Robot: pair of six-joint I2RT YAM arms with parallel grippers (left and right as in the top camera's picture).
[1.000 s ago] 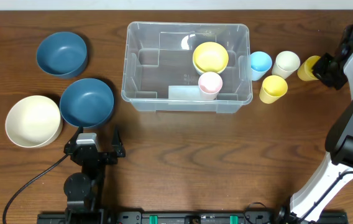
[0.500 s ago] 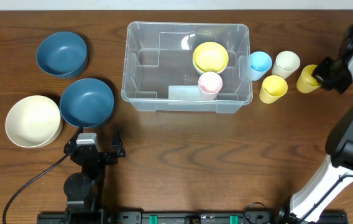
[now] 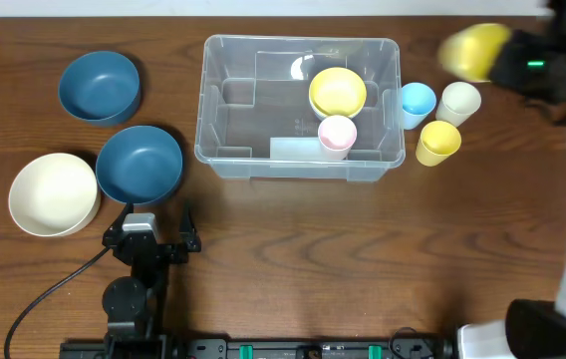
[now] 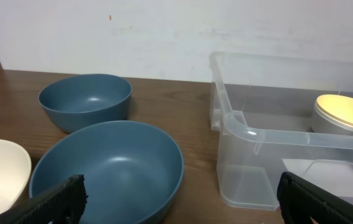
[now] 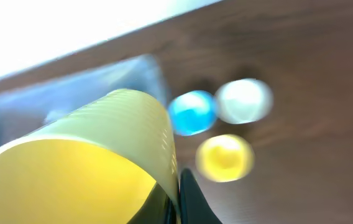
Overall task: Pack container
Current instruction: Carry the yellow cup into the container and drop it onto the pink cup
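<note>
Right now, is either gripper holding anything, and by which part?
The right gripper is shut on the yellow cup, pinching its wall at the open rim. The left gripper is open and holds nothing.

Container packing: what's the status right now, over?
Left gripper open, parked by blue bowls. Right gripper shut on yellow cup, aloft near the container. Container holds a yellow bowl and pink cup. Three cups stand beside it.

Bright, even light from above; shadows on the tabletop [image 3: 293, 249] are short and soft. A white glare spot sits on the container [image 3: 298, 68] (far wall). Overhead, the yellow cup [image 3: 474, 52] is smeared; the right wrist view is blurred only in the background, the left wrist view sharp.
</note>
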